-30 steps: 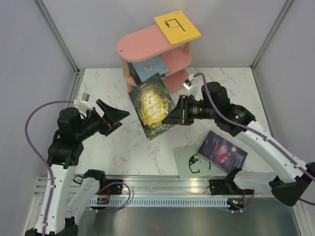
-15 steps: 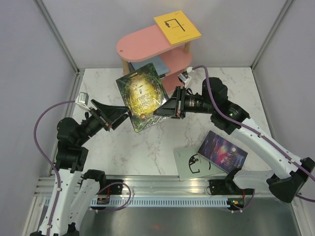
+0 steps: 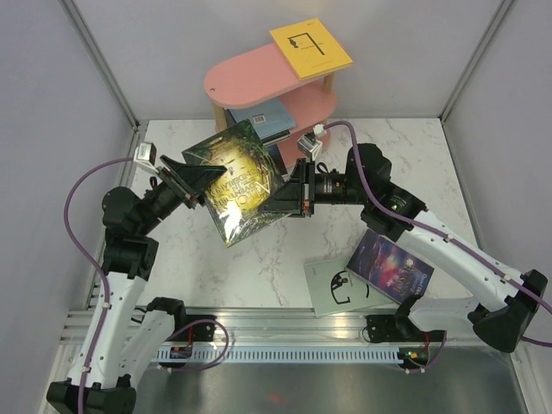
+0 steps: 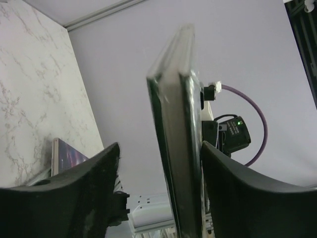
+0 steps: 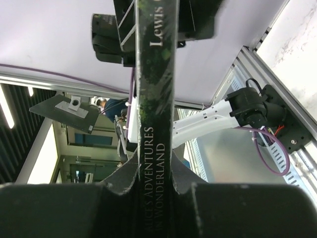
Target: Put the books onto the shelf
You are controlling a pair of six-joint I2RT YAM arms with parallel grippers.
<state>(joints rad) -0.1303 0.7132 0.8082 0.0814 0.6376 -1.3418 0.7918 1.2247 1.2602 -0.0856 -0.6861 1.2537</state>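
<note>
Aloft, glare-washed green-gold book (image 3: 237, 185) in clamped right jaws, left jaws apart astride it

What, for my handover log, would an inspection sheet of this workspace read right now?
Surface: white marble table, two books lying on it.
Job's things: green-gold book held in the air between both grippers; yellow book on the shelf's top board; blue book on a lower board; purple galaxy book overlapping grey-green book on the table.
Clutter: nothing seen.
Grippers: right gripper shut on the green-gold book's spine; left gripper open around its opposite edge.
Cables: purple cables loop off both wrists, clear of the book.
Surroundings: grey walls; metal rail at near edge.
</note>
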